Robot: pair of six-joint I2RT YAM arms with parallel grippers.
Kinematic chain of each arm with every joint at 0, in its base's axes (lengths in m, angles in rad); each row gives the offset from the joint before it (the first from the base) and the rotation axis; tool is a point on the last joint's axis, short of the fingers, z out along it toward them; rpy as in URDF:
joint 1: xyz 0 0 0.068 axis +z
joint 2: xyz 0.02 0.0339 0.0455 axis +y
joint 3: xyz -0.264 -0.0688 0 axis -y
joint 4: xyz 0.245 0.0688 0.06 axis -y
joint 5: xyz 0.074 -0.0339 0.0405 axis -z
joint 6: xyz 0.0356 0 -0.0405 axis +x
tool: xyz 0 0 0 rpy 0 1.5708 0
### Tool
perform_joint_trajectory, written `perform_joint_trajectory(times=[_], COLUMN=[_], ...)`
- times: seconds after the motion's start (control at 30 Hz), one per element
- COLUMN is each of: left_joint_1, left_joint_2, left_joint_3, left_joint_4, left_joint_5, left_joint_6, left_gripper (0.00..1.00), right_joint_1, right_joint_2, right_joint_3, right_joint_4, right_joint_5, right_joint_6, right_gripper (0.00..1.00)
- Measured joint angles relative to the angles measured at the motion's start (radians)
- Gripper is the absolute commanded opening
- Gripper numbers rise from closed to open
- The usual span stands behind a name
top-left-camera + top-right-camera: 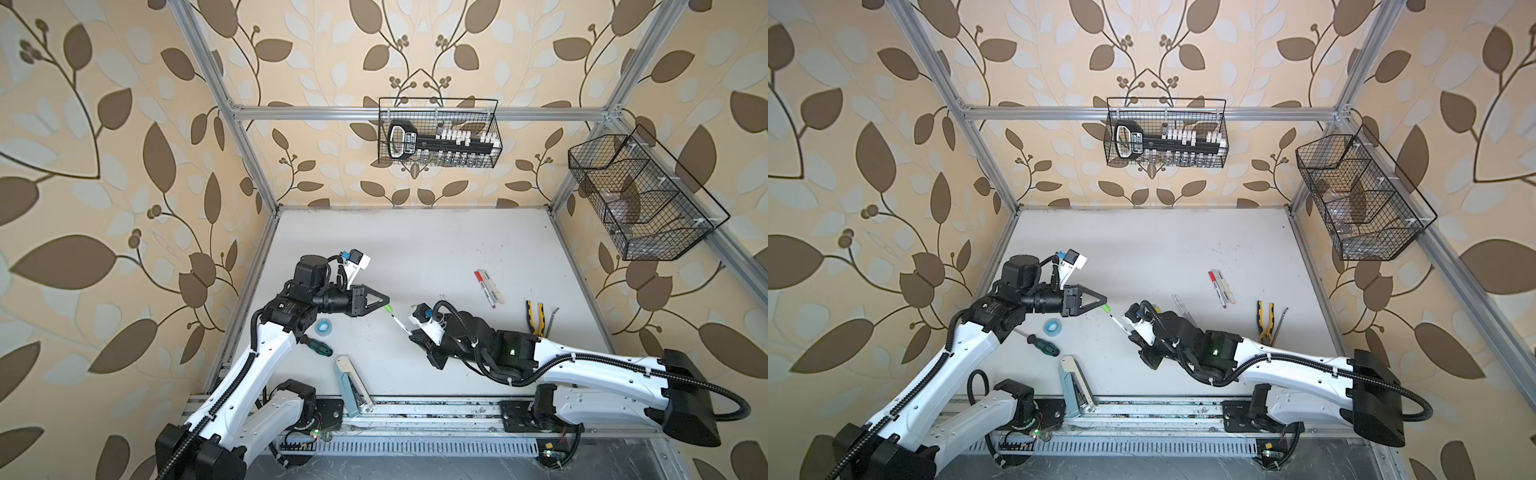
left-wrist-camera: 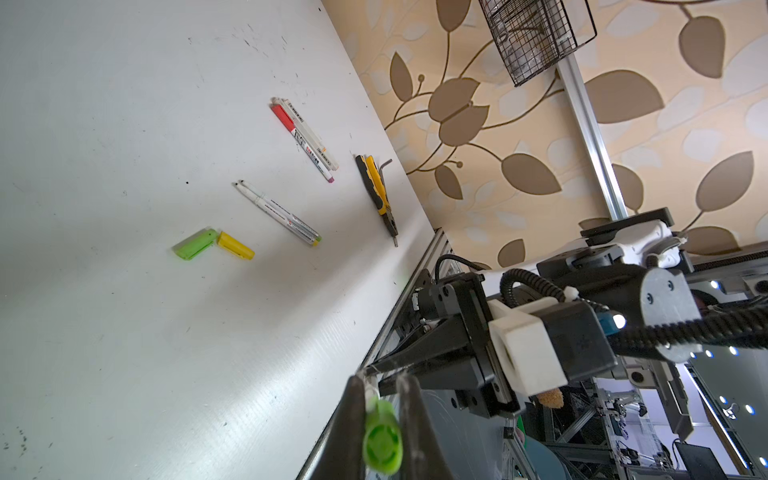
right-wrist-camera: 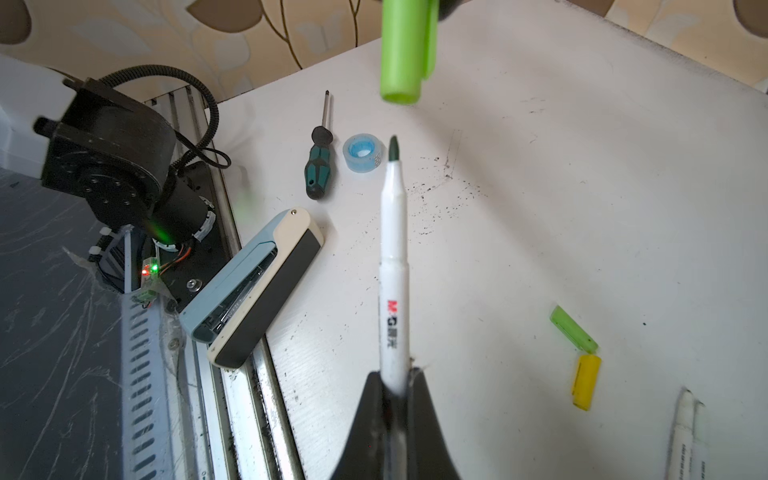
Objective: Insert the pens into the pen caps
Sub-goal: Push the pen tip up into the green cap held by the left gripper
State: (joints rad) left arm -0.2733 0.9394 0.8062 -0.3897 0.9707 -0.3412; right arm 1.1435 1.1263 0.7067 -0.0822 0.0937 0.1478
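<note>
My left gripper (image 1: 386, 300) (image 2: 382, 381) is shut on a green pen cap (image 1: 388, 308) (image 2: 382, 436), held above the table with its open end facing the right arm. My right gripper (image 1: 411, 332) (image 3: 395, 372) is shut on a white pen (image 1: 400, 323) (image 3: 392, 249). The pen's dark green tip points at the cap (image 3: 405, 50), with a short gap between them. A loose green cap (image 2: 195, 245) and a yellow cap (image 2: 235, 245) lie on the table beside two uncapped pens (image 2: 276, 212). Capped pens (image 1: 488, 286), one with a red cap, lie farther back.
A screwdriver (image 1: 318, 345), a blue tape roll (image 1: 323, 326) and a pale blue stapler (image 1: 351, 384) lie near the left arm. Yellow-handled pliers (image 1: 536, 318) and a hex key (image 1: 552, 320) sit by the right edge. Two wire baskets (image 1: 438, 133) (image 1: 644, 199) hang on the walls.
</note>
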Motion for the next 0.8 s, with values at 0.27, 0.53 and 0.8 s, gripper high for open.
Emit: perform_joint_trajectory(times=[0.27,0.53,0.8], left_joint_1=[0.0,0.0,-0.002], left_joint_2=[0.008,0.01,0.023], left_joint_3=[0.0,0.0,0.0], left_joint_4=[0.002,0.002,0.001], left_joint_5=[0.016,0.023,0.024], left_joint_6=[0.0,0.0,0.002], left_gripper=[0.0,0.0,0.0], right_joint_1=[0.0,-0.003,-0.018], right_joint_2=[0.0,0.003,0.003], right_joint_3=[0.014,0.016,0.03], right_joint_4=[0.002,0.002,-0.001], right_joint_5=[0.0,0.0,0.003], right_joint_6=[-0.005,-0.012,-0.021], right_gripper=[0.04,0.04,0.04])
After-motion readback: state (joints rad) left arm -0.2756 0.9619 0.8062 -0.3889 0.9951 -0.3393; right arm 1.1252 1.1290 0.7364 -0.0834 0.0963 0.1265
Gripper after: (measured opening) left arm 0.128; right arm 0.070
